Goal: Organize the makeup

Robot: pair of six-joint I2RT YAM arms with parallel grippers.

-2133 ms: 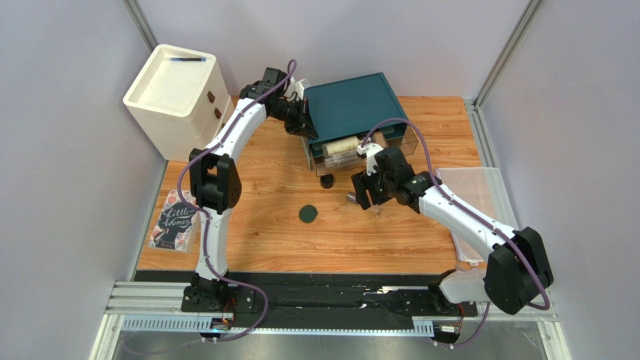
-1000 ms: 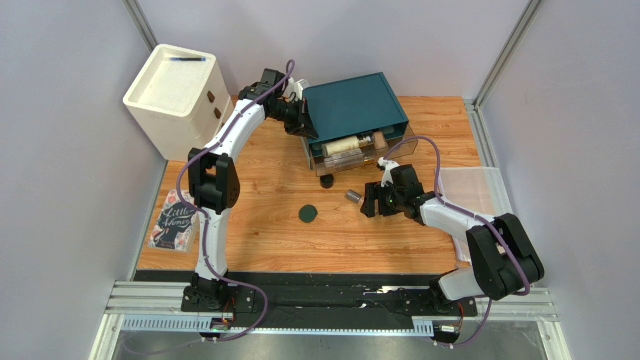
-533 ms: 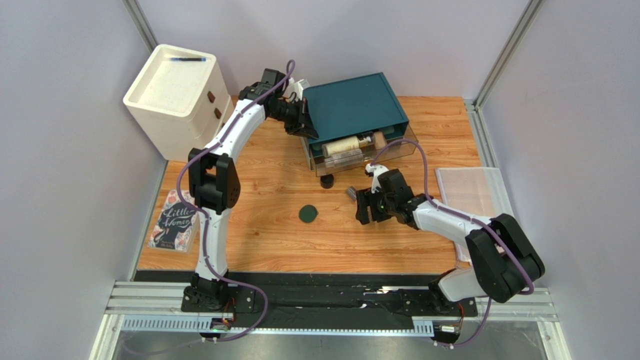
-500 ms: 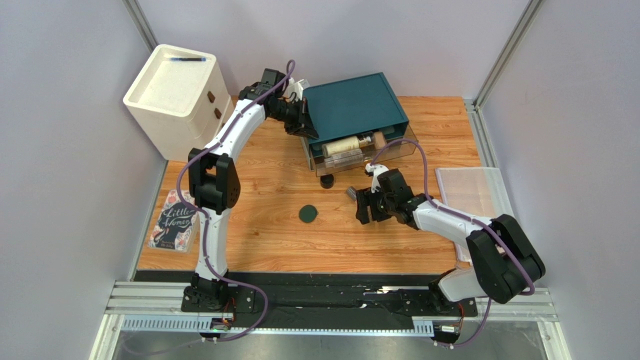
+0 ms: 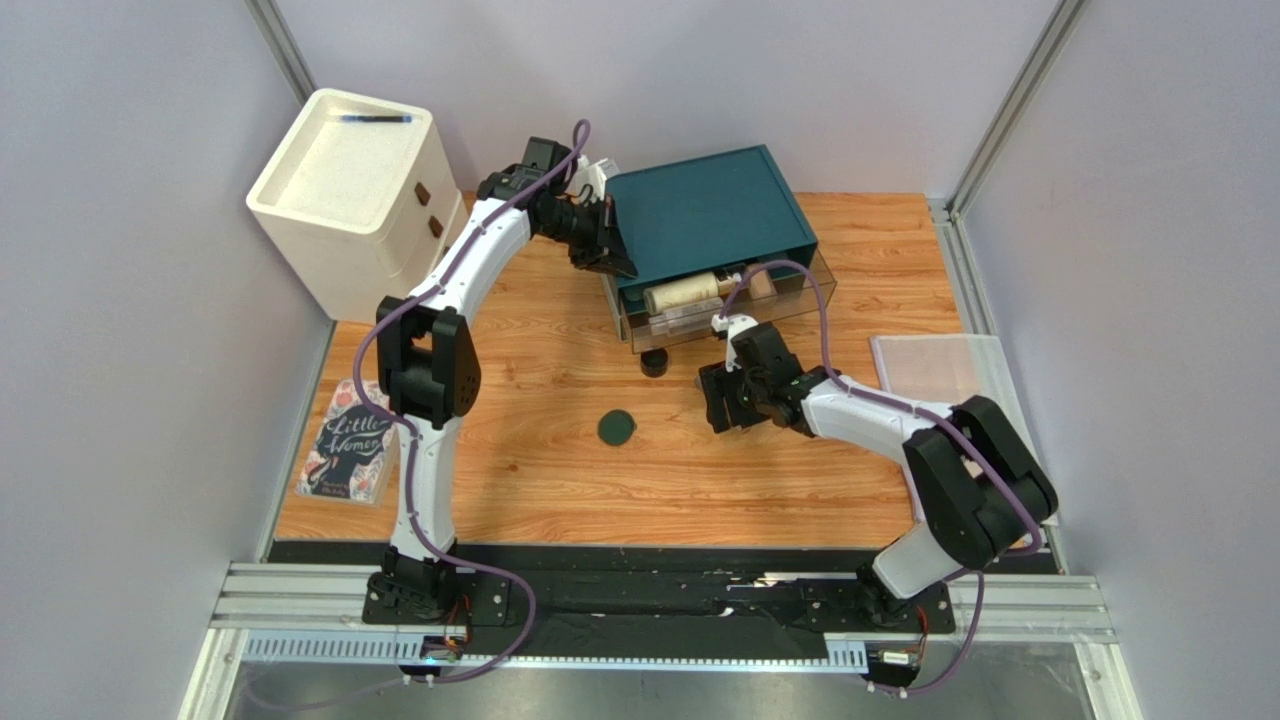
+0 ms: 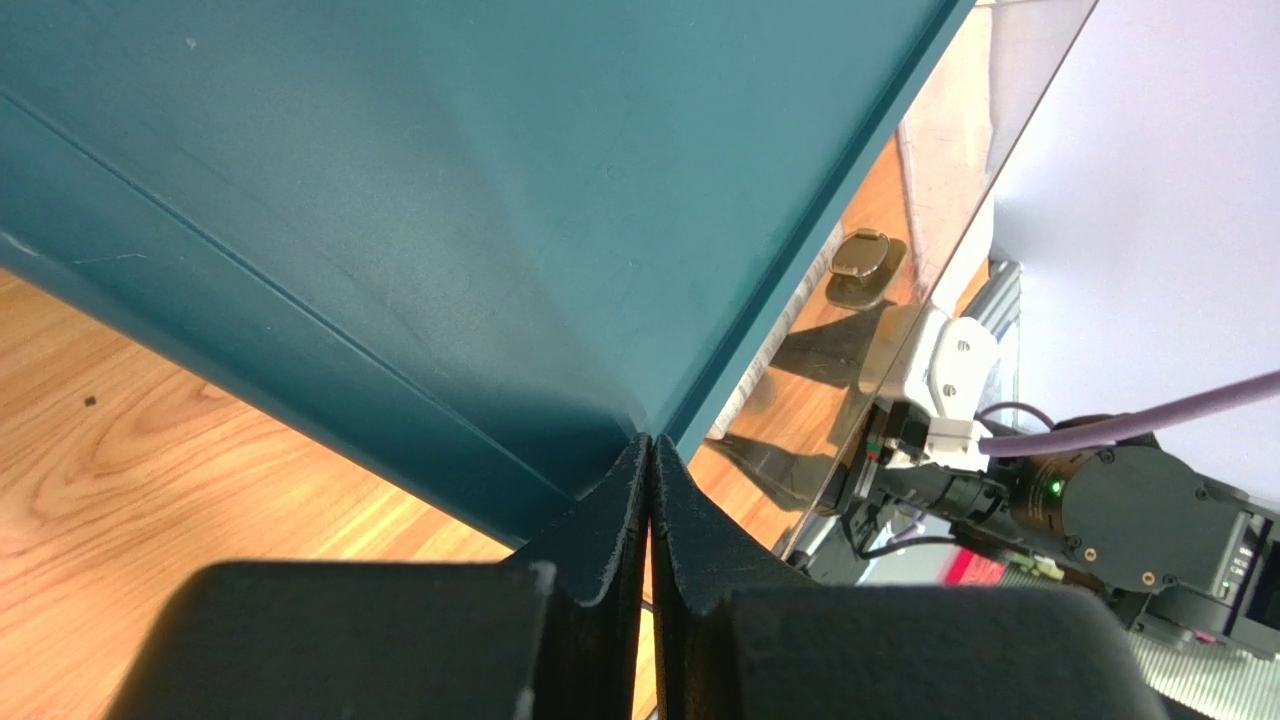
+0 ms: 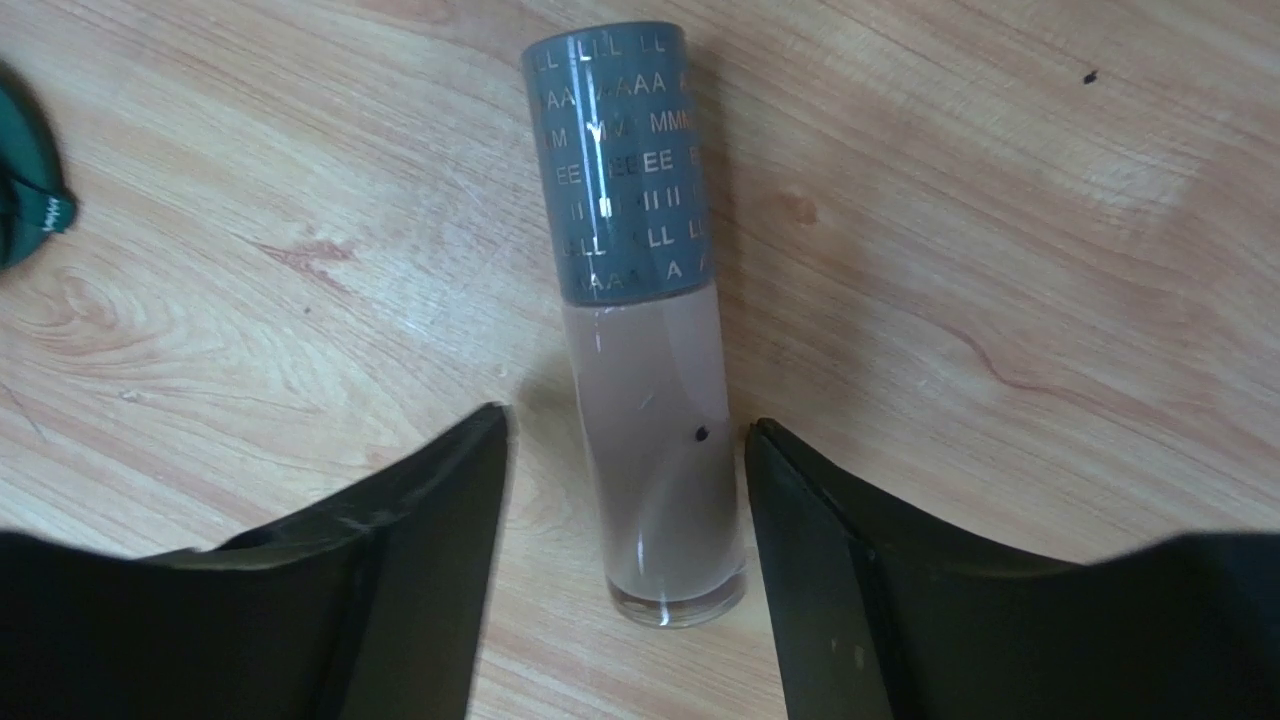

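Note:
A clear bottle (image 7: 654, 450) of pinkish liquid with a lettered grey-blue cap lies on the wood table. My right gripper (image 7: 624, 510) is open, one finger on each side of the bottle's lower half, not touching it. In the top view my right gripper (image 5: 718, 399) hides the bottle. A flat dark-green compact (image 5: 616, 431) lies to its left and shows at the right wrist view's edge (image 7: 23, 180). A small black jar (image 5: 654, 362) stands before the open clear drawer (image 5: 796, 293), which holds a cream bottle (image 5: 684, 291). My left gripper (image 5: 607, 252) is shut, tips (image 6: 649, 450) against the teal box's corner.
The teal box (image 5: 706, 210) sits at the back centre over the drawer. A white cabinet (image 5: 358, 180) stands at the back left. A pink-covered book (image 5: 349, 438) lies at the table's left edge. A clear bag (image 5: 939, 375) lies at the right.
My right gripper came down almost straight until its open fingers straddle the bottle. The left arm has not moved.

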